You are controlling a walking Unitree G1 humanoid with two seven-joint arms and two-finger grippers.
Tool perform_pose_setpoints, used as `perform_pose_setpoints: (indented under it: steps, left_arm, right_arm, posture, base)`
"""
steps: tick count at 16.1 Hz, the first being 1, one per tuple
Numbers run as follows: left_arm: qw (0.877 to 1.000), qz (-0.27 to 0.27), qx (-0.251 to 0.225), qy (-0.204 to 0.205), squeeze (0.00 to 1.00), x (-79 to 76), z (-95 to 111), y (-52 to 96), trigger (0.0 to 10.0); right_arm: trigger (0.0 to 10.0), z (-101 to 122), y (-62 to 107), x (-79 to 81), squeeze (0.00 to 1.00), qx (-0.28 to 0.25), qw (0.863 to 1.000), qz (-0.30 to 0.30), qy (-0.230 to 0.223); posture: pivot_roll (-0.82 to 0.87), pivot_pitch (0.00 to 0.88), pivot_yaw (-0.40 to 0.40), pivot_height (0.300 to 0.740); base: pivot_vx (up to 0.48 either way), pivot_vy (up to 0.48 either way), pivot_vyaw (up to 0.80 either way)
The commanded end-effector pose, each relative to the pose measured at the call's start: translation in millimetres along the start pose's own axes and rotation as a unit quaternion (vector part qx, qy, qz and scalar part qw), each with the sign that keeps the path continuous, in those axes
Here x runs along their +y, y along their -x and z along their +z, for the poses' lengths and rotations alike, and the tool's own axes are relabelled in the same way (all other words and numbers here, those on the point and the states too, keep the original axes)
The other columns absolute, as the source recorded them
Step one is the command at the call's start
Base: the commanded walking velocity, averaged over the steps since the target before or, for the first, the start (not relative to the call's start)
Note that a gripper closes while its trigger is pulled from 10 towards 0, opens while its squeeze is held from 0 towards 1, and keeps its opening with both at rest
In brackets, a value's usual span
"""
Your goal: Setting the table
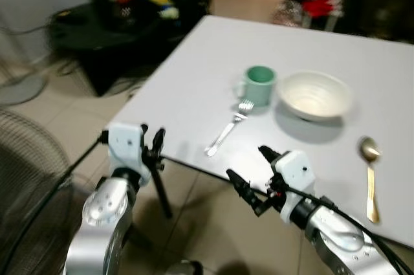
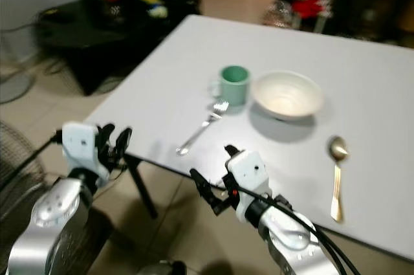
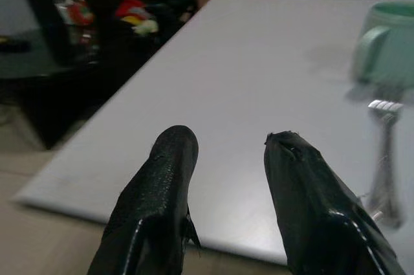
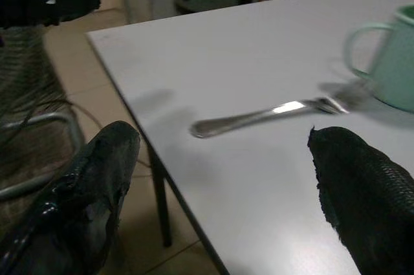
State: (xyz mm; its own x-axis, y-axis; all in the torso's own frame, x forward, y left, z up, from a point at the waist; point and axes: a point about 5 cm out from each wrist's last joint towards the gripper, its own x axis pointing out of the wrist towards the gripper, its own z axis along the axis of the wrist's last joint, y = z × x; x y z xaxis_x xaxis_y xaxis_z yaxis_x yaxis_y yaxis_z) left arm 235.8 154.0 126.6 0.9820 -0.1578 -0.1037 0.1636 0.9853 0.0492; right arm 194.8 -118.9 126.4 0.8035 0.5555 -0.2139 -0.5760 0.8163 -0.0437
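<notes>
Both end effectors hover open and empty at the white desk [image 1: 194, 74] edge, left end effector [image 1: 155, 149] by the corner, right end effector [image 1: 249, 175] just short of the fork [image 1: 228, 130], which lies beside the green mug [image 1: 259, 84].

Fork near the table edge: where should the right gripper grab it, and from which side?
Grip the fork mid-handle, probably from above. It lies flat, tines touching the mug, handle end toward the open right gripper, with bare table on both sides.
</notes>
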Motion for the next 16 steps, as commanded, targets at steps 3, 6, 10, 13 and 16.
perform_pose_setpoints:
  steps: [3,6,10,13,16]
  left_arm:
    - [0.999,-0.002,-0.032,-0.019,0.00,-2.0,6.2,1.4,10.0]
    - [1.000,0.004,-0.030,-0.009,0.00,-10.0,0.1,3.9,10.0]
    - [1.000,0.006,-0.019,-0.010,0.00,-10.9,-5.8,4.9,10.0]
    - [1.000,-0.010,-0.010,-0.015,0.00,-15.8,-6.2,2.8,10.0]
    - [1.000,0.025,-0.011,0.000,0.00,-10.5,-8.8,6.5,10.0]
  right_arm:
    - [10.0,-3.0,-1.3,0.1,0.00,-0.003,1.000,0.001,0.000]
    - [10.0,-7.6,-1.8,-2.7,0.00,-0.001,1.000,-0.011,-0.006]
    - [10.0,-10.6,-7.6,-15.1,0.00,-0.010,0.998,-0.062,-0.008]
    - [10.0,-11.8,-0.1,-19.7,0.00,-0.008,0.995,-0.095,-0.026]
    - [10.0,-21.7,5.7,-21.4,0.00,0.008,0.995,-0.103,-0.012]
  posture:
    - [-0.05,0.000,0.069,0.740]
    - [-0.04,0.000,0.069,0.740]
    - [-0.04,0.000,0.060,0.740]
    - [-0.05,0.000,0.066,0.740]
    - [-0.05,0.000,0.069,0.740]
  base:
    - [0.000,0.000,0.80]
    - [0.000,0.000,0.80]
    - [0.000,0.000,0.80]
    - [0.000,0.000,0.80]
    - [0.000,0.000,0.80]
